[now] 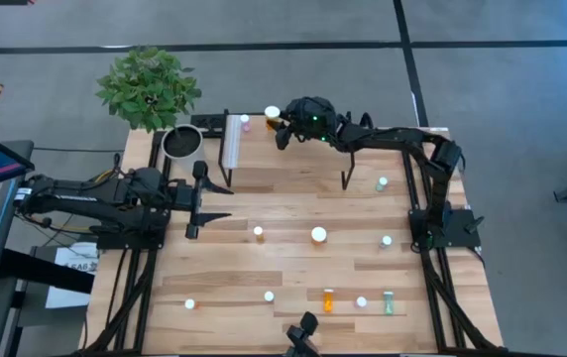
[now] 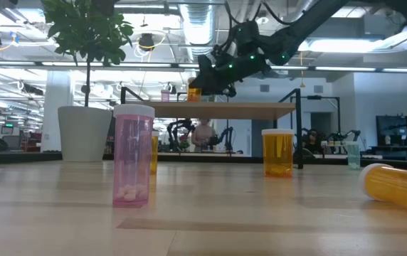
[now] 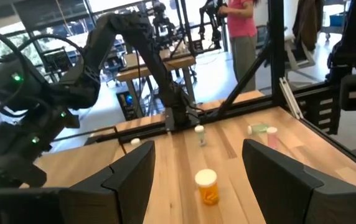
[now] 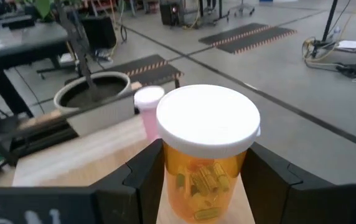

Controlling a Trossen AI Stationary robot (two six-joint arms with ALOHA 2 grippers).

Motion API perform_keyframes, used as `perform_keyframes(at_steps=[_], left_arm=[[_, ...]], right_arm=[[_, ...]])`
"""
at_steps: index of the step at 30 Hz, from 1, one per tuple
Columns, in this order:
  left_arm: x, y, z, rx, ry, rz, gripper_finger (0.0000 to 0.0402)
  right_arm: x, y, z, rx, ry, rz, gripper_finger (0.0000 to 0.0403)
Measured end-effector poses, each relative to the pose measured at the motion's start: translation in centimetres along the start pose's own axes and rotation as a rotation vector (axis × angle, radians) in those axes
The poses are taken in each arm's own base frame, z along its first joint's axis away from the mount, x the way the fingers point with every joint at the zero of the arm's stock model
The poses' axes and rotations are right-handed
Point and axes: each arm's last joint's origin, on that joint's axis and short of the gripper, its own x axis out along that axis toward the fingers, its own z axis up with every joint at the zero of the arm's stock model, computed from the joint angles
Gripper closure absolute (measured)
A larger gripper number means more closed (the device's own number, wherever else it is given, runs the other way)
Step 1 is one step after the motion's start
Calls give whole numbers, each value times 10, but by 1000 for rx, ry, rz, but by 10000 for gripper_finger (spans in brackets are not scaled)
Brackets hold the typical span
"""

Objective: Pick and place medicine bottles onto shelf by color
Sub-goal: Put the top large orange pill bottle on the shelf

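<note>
While I look across the light wooden table (image 1: 293,198), small white-capped medicine bottles (image 1: 319,235) dot its near half and centre. My right gripper (image 1: 282,127) clamps a large orange white-capped bottle (image 4: 206,163) over the raised wood-topped shelf (image 1: 293,164), beside a small pink bottle (image 1: 245,121). My left gripper (image 1: 204,199) waits, fingers apart, at the left edge. Office floor beyond.

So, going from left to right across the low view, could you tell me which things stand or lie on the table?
White plant pot → pink bottle → upright orange bottle → pale green bottle → orange bottle lying on its side.
</note>
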Motion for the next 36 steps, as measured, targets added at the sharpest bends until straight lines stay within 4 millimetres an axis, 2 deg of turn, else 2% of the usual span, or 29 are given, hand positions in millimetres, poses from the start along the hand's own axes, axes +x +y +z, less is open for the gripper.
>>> perform_keyframes(at_steps=[9, 36], left_arm=[[0, 0, 0, 0, -2, 0, 170], [0, 0, 0, -9, -2, 0, 170]], right_arm=[[-1, -4, -5, -19, 62, -38, 201], [-1, 1, -9, -31, 96, -29, 148]])
